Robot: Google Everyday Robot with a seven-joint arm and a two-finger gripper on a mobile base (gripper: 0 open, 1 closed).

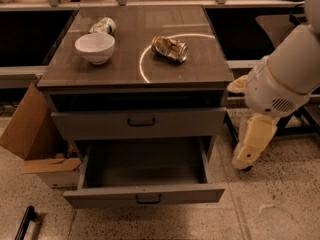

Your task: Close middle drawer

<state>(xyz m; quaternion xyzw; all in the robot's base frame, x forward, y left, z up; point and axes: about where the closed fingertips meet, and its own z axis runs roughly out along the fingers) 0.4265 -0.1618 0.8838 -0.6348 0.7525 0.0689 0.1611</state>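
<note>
Claw: low at the cabinet's right flank, hanging from the pale arm; spread wide open.
Middle drawer: left of the claw and a little lower in view, pulled well out, deep grey box exposed, front panel apart from the claw.
Drawer handle: well left of the claw, centred on the low front.
Taller drawer: up and left of the claw, pushed in.
Worktop: above and left of the claw, carrying a white bowl and a crushed can.
Cardboard box: far left of the claw, flap just beside the drawer's far side.
Step in hand: probably bringing the claw round to the front panel; push not yet begun.
Risk, approach: swinging in sideways could clip the drawer's near corner or the cabinet leg.
Risk, push: pressing near the right end instead of the middle could skew the box and jam it on its runners.
Risk, force: a hard shove could jolt the cabinet and roll the can.
Risk, flap: possible rubbing against the sliding side.
</note>
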